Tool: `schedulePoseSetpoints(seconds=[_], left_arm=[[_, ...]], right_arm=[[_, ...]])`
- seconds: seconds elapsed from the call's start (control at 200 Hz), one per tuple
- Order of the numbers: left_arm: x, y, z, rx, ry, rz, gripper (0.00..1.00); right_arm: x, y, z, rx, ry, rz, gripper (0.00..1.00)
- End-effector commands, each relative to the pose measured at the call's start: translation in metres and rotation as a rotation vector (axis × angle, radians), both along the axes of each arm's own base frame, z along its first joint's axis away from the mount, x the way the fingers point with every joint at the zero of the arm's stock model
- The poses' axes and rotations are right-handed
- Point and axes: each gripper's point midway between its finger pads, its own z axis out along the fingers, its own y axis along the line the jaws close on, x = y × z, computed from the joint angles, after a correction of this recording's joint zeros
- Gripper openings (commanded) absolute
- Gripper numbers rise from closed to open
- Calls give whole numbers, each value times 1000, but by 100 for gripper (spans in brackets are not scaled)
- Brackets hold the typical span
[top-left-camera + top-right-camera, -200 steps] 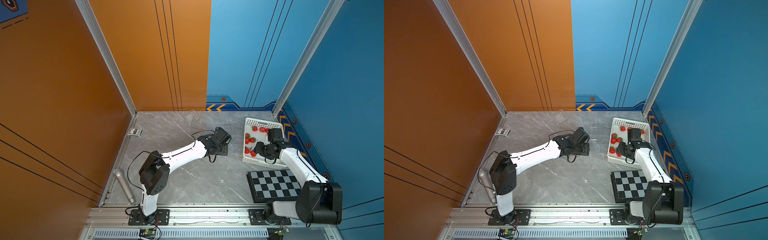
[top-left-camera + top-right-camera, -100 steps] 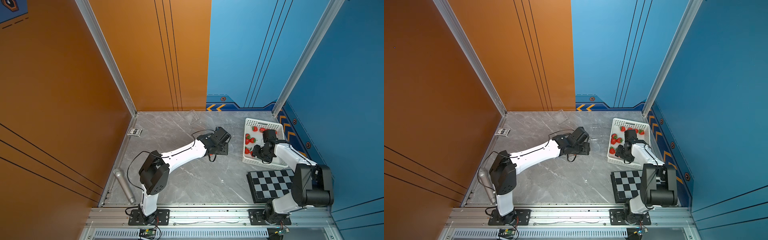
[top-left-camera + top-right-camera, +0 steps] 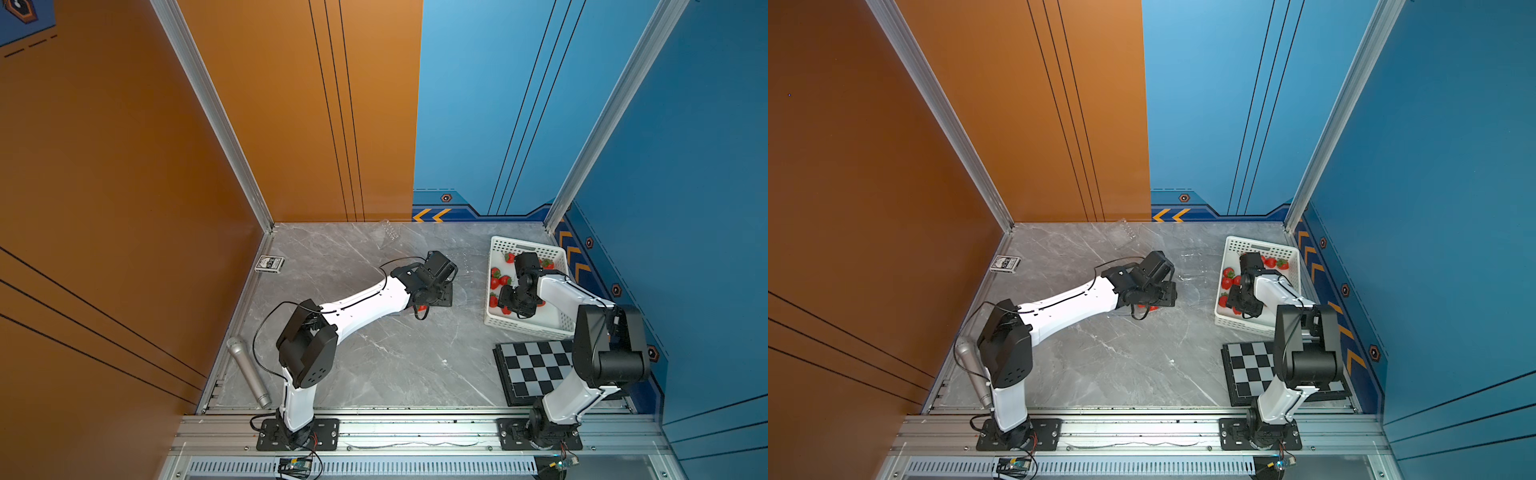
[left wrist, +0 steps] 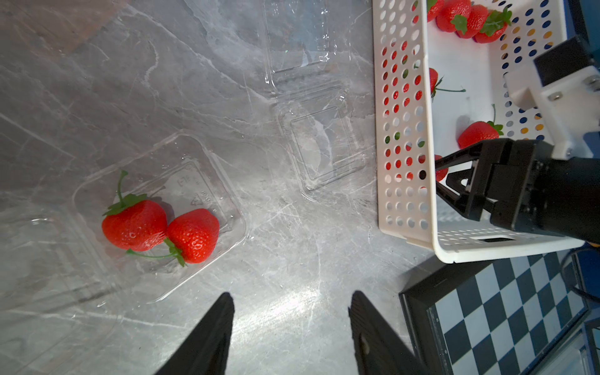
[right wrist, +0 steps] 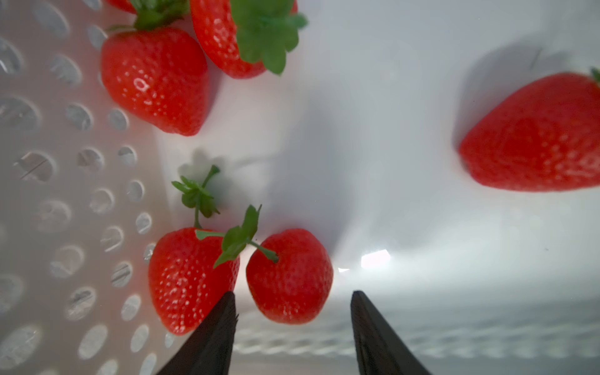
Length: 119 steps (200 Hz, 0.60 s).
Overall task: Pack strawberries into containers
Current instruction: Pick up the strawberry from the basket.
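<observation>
The left gripper (image 4: 291, 303) hangs over the marble tabletop (image 4: 292, 253), fingers spread wide w/ only bare stone btwn them. Just beside it lies an open clear container (image 4: 204, 181) holding two strawberries (image 4: 134, 224), touching each other, green caps attached. A second container (image 4: 324, 146) lies btwn that one & the white basket (image 4: 402, 224), lid folded back, stone showing through its tray. A third container (image 3: 388, 230) (image 3: 1121, 237) sits well apart near the back wall, seen in both top views; too faint to tell more.

The right gripper (image 5: 292, 295) is down inside the basket, by the perforated wall nearest the containers, toward the robot-side end. Its fingers are spread, not pinching anything. One strawberry (image 5: 289, 276) sits right at the tips, its lower part btwn them. A neighbour berry (image 5: 191, 279) lies just beside it, against the wall, & one fingertip (image 5: 222, 321) overlaps the gap btwn the two. Whether either finger touches fruit can't be told. Farther along the same wall lie two more berries (image 5: 156, 78) pressed together, and another berry (image 5: 535, 136) rests alone on the basket floor. In a top view a few more (image 3: 547, 263) show at the basket's far end.

A chessboard (image 3: 536, 370) lies just beside the basket on the robot side. A mic (image 3: 249, 374) lies along the table's left edge, & a card deck (image 3: 269, 263) sits near the back-left corner.
</observation>
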Motion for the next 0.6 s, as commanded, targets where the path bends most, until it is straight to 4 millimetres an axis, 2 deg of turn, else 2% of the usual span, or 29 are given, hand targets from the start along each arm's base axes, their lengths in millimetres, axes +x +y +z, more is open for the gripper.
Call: schedulePoseSetpoints(seconds=[0.0, 0.39, 0.591], left_arm=[[-3, 9, -3, 13, 17, -8, 60], [1, 13, -8, 15, 28, 4, 60], [1, 14, -10, 17, 34, 5, 59]], right_arm=[[10, -3, 0, -37, -1, 2, 58], [10, -2, -15, -46, 39, 9, 56], [9, -2, -23, -45, 58, 11, 49]])
